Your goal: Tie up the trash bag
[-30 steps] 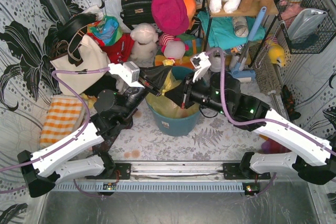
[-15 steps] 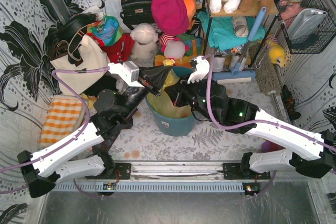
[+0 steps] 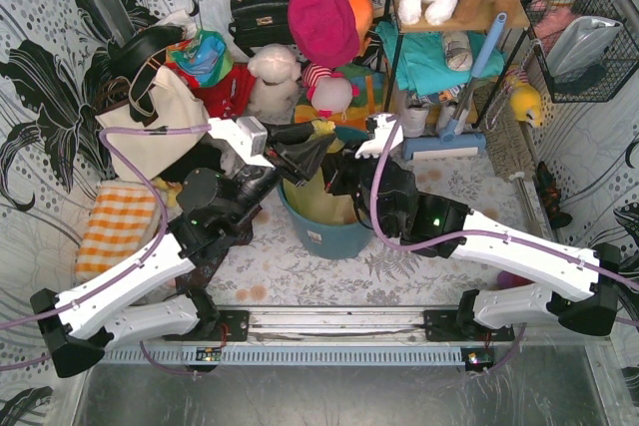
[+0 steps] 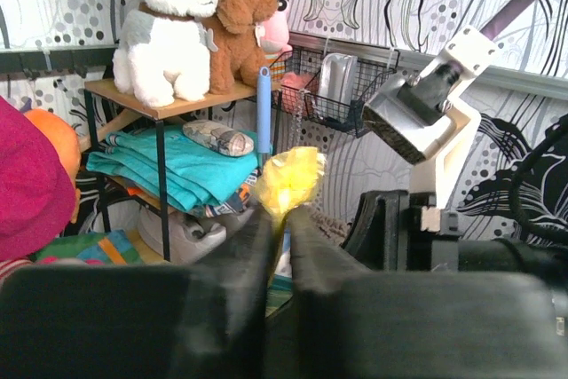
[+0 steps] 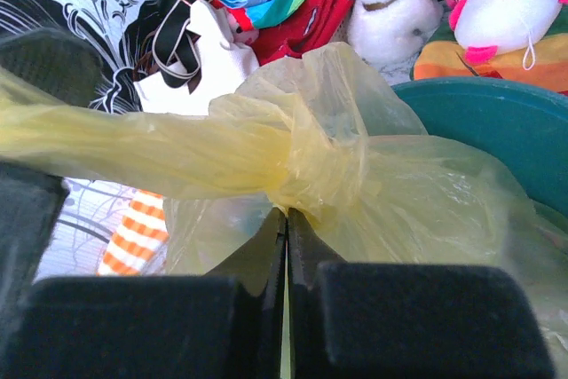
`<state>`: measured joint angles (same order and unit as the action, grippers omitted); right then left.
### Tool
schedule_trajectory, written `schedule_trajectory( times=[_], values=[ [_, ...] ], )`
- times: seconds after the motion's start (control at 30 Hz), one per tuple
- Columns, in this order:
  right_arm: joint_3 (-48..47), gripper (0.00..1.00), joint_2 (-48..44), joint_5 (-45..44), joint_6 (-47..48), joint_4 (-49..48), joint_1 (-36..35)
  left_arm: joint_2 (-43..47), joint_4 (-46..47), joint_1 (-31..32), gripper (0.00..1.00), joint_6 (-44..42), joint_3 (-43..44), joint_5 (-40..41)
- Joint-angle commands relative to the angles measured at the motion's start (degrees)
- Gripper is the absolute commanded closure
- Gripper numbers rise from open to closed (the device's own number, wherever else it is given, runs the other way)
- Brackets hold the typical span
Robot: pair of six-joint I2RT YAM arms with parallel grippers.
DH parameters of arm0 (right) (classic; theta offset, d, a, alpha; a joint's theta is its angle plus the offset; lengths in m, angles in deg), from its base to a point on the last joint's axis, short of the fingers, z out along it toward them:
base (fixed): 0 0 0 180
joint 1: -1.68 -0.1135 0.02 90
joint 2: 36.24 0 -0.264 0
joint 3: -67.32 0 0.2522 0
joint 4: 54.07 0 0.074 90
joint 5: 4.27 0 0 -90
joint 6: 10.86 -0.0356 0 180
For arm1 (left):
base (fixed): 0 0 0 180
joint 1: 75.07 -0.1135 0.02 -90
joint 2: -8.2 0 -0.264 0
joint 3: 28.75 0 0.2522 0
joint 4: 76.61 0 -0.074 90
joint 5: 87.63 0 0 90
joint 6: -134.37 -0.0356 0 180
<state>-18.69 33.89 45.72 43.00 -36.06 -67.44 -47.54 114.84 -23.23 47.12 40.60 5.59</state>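
The yellow-green trash bag (image 3: 321,197) sits in the teal bucket (image 3: 329,234) at mid table. Its top is gathered into a knot (image 5: 311,170), with one twisted strand running left. My right gripper (image 5: 286,212) is shut on the trash bag just under that knot; in the top view it (image 3: 337,173) hangs over the bucket's rim. My left gripper (image 4: 281,212) has its jaws slightly parted, and the bag's crumpled end (image 4: 288,179) sticks up past its fingertips. From above, the left gripper (image 3: 305,152) is just behind the right one.
A cream tote (image 3: 150,122) and an orange checked cloth (image 3: 115,226) lie at the left. Plush toys and a black handbag (image 3: 262,12) crowd the back behind the bucket. A shelf (image 3: 439,22) with toys and a wire basket (image 3: 589,37) stand at the back right.
My right arm has turned its wrist above the bucket, still holding the bag. My left gripper's jaws have parted a little around the bag's end.
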Motion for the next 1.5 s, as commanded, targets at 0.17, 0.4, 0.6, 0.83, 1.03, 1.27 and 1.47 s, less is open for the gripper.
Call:
schedule_trajectory(
  times=[0.17,0.4,0.6,0.83,1.03,1.27,1.47],
  values=[
    [1.32,1.0,-0.61,-3.83,1.12,-5.32,-0.3,5.74,-3.93,-0.42,0.27,-1.52,4.24,9.02],
    [1.32,1.0,-1.09,-3.52,0.45,-4.53,-0.31,6.5,-17.43,-1.22,0.28,1.51,9.05,30.23],
    [1.08,1.0,-1.31,-2.76,-0.06,-3.67,-0.31,1.29,-30.03,-14.17,0.29,14.61,14.05,10.81],
    [1.28,1.0,-1.75,-3.08,-0.13,-3.49,-0.27,-2.89,-24.06,-28.88,0.3,25.42,10.02,-23.63],
    [2.05,1.0,-2.09,-2.63,-1.38,-3.55,-0.25,-4.44,-6.99,-34.5,0.35,36.75,1.75,-41.69],
    [2.44,1.0,-1.76,-2.04,-2.23,-3.46,-0.27,-7.37,7.86,-36.66,0.34,47.14,-2.75,-51.55],
    [2.8,1.0,-1.4,-1.83,-2.88,-3.71,-0.24,-8.45,7.64,-36.64,0.35,46.62,-2.33,-53.19]
  ],
)
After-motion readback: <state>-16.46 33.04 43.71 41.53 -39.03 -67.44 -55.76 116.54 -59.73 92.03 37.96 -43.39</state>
